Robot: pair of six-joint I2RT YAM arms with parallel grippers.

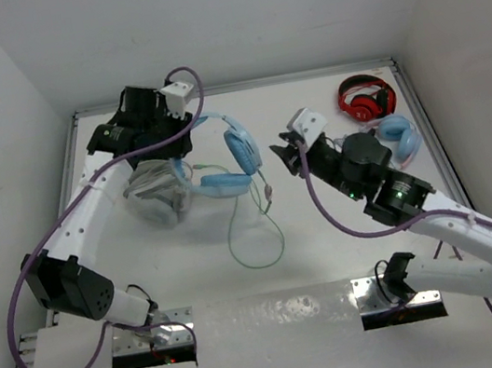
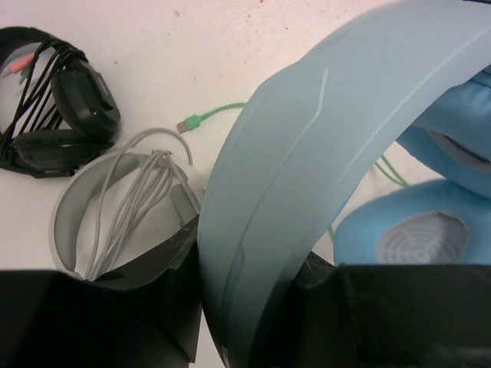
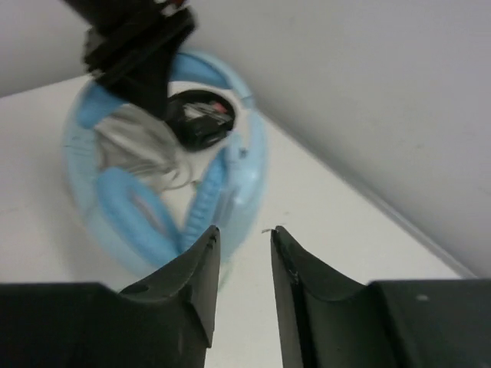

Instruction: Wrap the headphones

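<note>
The light-blue headphones [image 1: 228,163] are held up off the table at the back left centre, with both padded cups hanging toward the middle. My left gripper [image 1: 179,131] is shut on their wide headband [image 2: 307,176], which fills the gap between my jaws in the left wrist view [image 2: 265,307]. Both blue cups show to its right. The thin pale-green cable [image 1: 256,230] hangs down and lies in a loose loop on the table; its plug end [image 2: 196,120] rests on the white surface. My right gripper [image 1: 286,154] is open and empty, just right of the headphones [image 3: 165,192], pointing at them [image 3: 242,238].
A grey-white pair [image 1: 158,197] with bundled cord [image 2: 126,203] lies under my left arm. A black pair [image 2: 57,107] sits beside it. Red headphones [image 1: 366,98] and the pink-banded pair [image 1: 399,138] lie at the back right. White walls enclose the table.
</note>
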